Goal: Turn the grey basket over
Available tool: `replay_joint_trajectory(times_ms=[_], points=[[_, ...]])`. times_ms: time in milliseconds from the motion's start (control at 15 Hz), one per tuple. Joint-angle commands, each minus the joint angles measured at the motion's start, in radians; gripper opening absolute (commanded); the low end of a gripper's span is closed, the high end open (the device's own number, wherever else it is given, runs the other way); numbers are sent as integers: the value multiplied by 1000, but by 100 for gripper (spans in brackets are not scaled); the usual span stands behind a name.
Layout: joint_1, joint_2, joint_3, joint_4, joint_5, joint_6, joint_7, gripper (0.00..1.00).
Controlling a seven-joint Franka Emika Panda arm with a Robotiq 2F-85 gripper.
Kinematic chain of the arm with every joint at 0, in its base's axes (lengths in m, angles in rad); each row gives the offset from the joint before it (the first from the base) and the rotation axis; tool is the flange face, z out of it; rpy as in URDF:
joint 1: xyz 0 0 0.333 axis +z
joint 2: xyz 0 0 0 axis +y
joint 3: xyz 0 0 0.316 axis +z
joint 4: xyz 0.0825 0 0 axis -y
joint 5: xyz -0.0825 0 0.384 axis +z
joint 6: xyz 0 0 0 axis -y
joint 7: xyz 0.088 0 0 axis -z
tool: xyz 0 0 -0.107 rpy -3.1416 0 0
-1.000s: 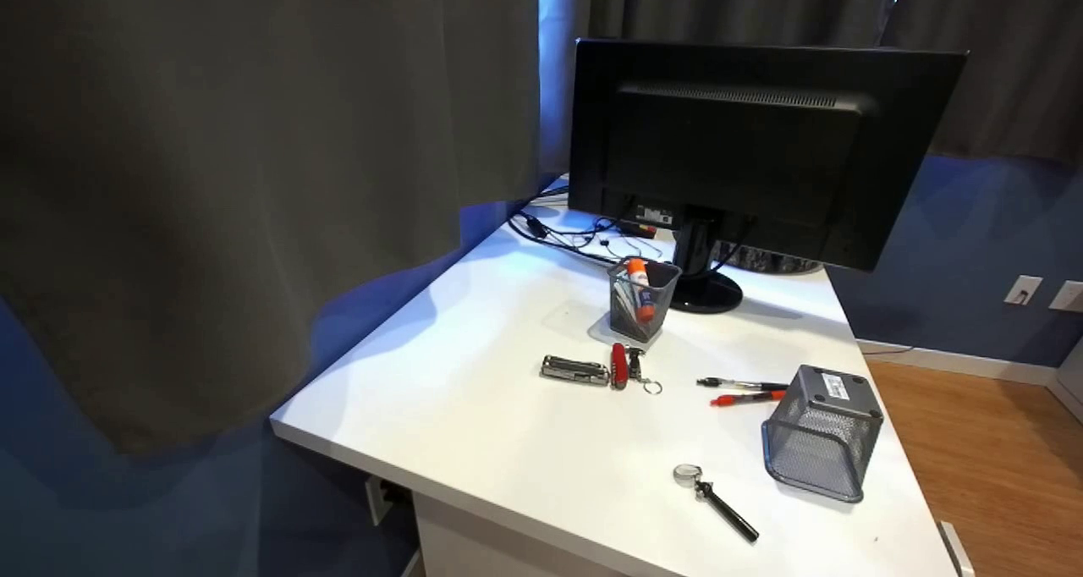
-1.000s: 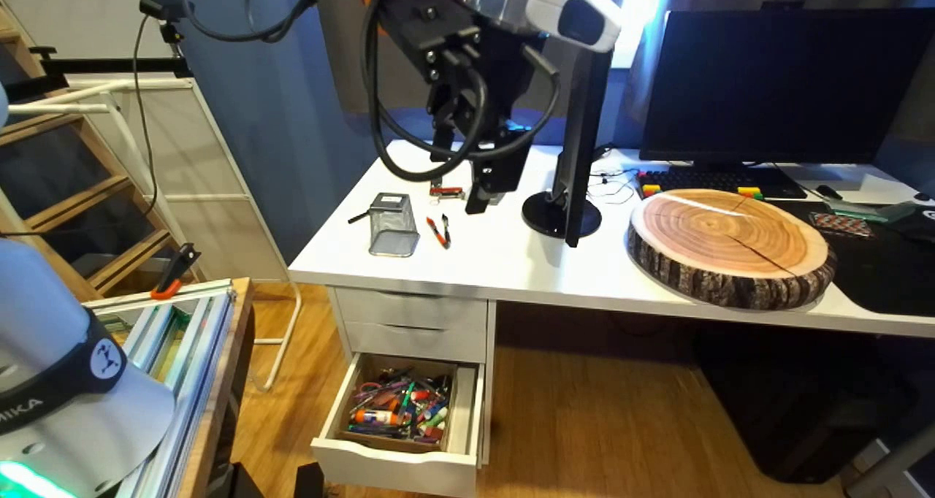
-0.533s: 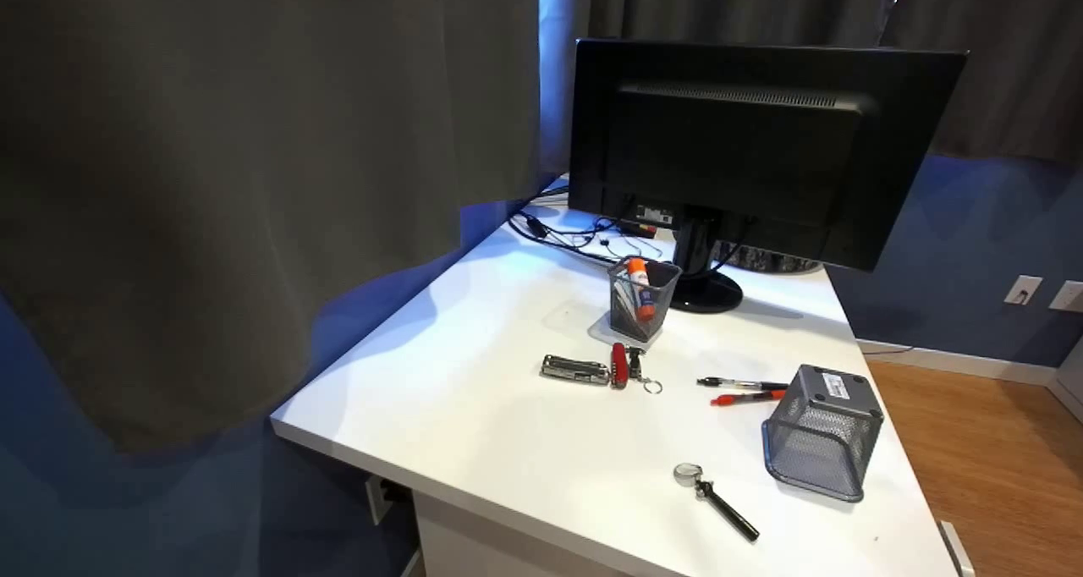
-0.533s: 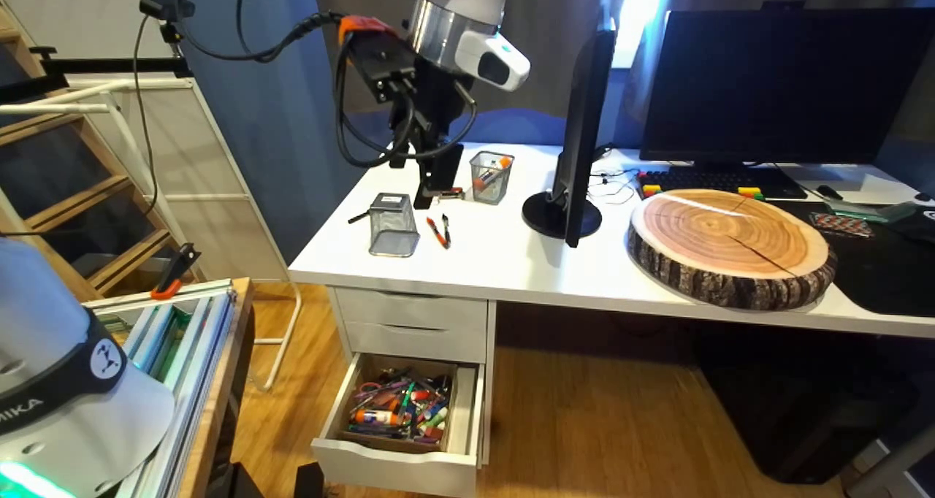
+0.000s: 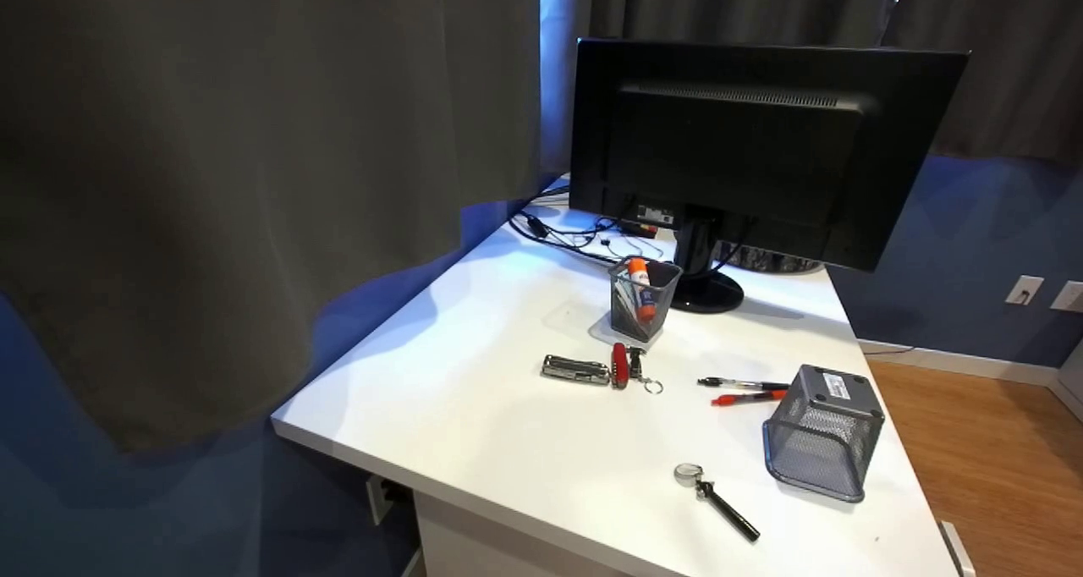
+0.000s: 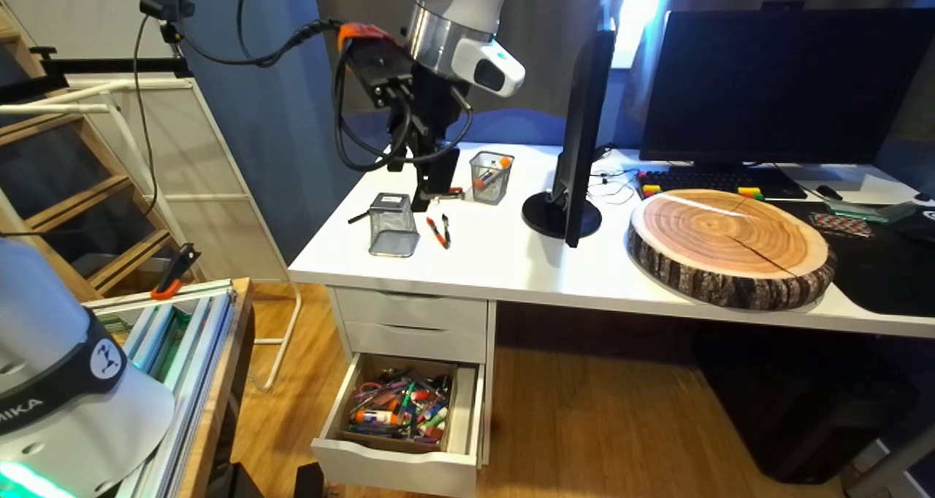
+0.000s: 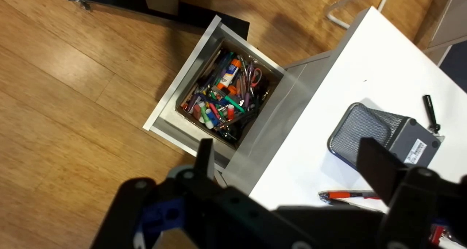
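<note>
Two pens (image 6: 437,232) lying just right of the grey basket (image 6: 393,225) in an exterior view, black handle (image 6: 359,217) jutting at its left, white desk (image 6: 482,255) lying open along the basket's near side and rightward to the side-on monitor (image 6: 588,129), mesh holder (image 6: 491,179) standing farther back.

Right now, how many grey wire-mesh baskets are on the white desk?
2: one upside-down grey mesh basket near the orange-red pen, and one upright grey mesh basket holding an orange-capped glue stick. More could be hidden.

White arm (image 6: 478,5) angled down, pincer (image 7: 287,146) spread wide, seemingly tilted
</note>
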Motion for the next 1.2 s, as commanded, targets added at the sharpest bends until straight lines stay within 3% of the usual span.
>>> replay_joint_trajectory(times_ms=[0, 267, 533, 800, 1133], points=[[19, 61, 21, 16, 120, 51, -14, 100], [61, 142, 87, 40, 216, 117, 115, 100], [108, 256, 146, 79, 187, 218, 338, 100], [146, 378, 160, 162, 165, 259, 526, 100], [164, 523, 154, 300, 167, 241, 570, 100]])
